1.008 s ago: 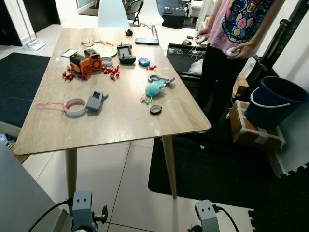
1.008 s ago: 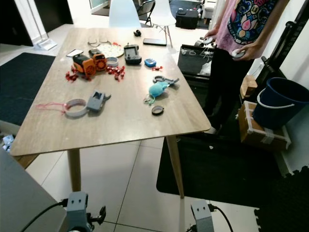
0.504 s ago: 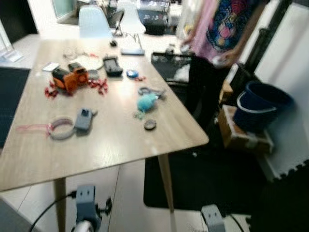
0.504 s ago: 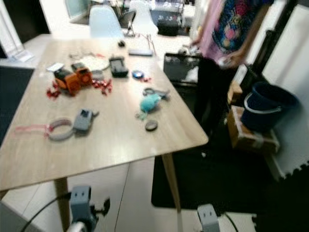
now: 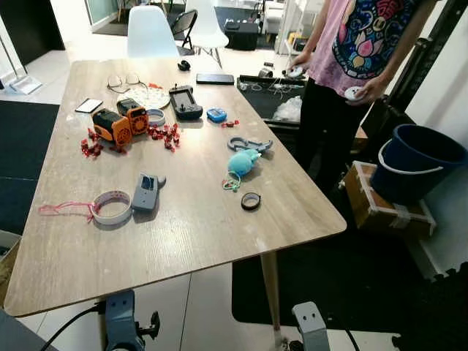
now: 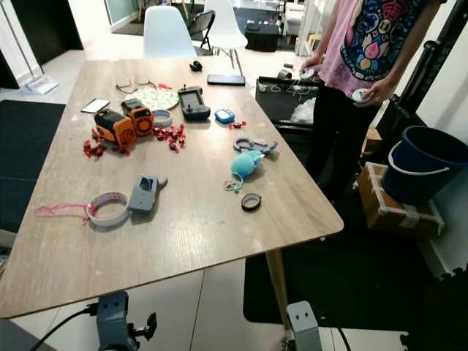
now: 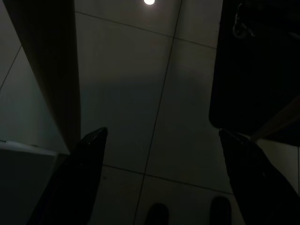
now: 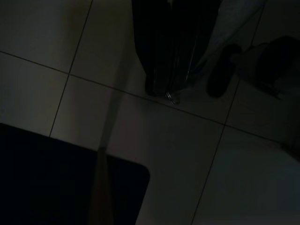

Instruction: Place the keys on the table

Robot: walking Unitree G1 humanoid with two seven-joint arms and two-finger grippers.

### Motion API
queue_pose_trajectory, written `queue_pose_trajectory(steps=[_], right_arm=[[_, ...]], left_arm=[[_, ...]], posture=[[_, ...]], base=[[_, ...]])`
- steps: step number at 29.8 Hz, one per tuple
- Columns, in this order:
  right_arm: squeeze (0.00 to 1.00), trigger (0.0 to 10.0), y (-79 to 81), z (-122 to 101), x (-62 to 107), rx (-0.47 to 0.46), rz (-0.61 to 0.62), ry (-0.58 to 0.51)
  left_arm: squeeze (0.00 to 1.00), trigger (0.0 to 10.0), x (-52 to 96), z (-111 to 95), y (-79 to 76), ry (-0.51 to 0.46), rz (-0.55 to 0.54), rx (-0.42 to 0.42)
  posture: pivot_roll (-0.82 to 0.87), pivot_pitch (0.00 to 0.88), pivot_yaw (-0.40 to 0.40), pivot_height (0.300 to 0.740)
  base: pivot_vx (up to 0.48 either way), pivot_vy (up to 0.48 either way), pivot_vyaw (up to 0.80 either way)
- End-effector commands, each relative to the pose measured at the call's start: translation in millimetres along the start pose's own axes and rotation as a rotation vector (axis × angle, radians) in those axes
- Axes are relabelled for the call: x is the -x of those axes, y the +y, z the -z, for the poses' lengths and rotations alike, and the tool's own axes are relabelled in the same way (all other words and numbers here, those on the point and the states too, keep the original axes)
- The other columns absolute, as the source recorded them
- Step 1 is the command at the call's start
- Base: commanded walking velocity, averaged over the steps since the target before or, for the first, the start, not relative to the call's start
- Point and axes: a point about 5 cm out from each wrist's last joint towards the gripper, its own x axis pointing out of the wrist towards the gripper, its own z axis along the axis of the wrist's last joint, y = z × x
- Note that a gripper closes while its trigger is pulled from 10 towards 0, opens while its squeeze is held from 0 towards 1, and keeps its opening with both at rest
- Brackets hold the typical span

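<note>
The right gripper (image 8: 161,86) hangs low over floor tiles, fingers pinched together on what seems a small metal key ring (image 8: 173,98) (too dim to be sure). Keys would be light, hard and loose, so the ring is probably the best hold. The left gripper (image 7: 162,133) hangs idle, fingers wide. The wooden surface (image 5: 183,234) lies ahead.

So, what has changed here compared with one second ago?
Only the camera moved: the robot came closer to the table, shifting the whole picture. The blue toy, tape roll and the rest lie as before; the person stands where they were. The left gripper and right gripper hang over the floor; nothing grasped or released.
</note>
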Motion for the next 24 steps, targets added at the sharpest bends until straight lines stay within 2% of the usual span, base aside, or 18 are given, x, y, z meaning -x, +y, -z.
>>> queue_pose_trajectory(steps=[1, 12, 24], right_arm=[[0.00, 10.0, -1.2, 4.8, 1.4, 0.001, 0.005, 0.020], [0.00, 10.0, 1.1, 4.4, 1.3, 0.062, -0.025, 0.021], [0.00, 10.0, 5.9, 6.1, 0.9, 0.086, -0.049, 0.031]], left_arm=[[0.00, 10.0, 3.0, 6.2, 3.6, 0.019, -0.013, 0.001], [0.00, 10.0, 3.4, 6.7, 3.2, 0.018, -0.003, -0.019], [0.00, 10.0, 4.6, 8.6, 1.7, 0.016, 0.013, -0.034]], posture=[[0.06, 0.046, -0.046, 0.740], [0.06, 0.038, -0.048, 0.740], [0.06, 0.034, -0.048, 0.740]], base=[[0.000, 0.000, 0.00], [0.000, 0.000, 0.00], [0.000, 0.000, 0.80]])
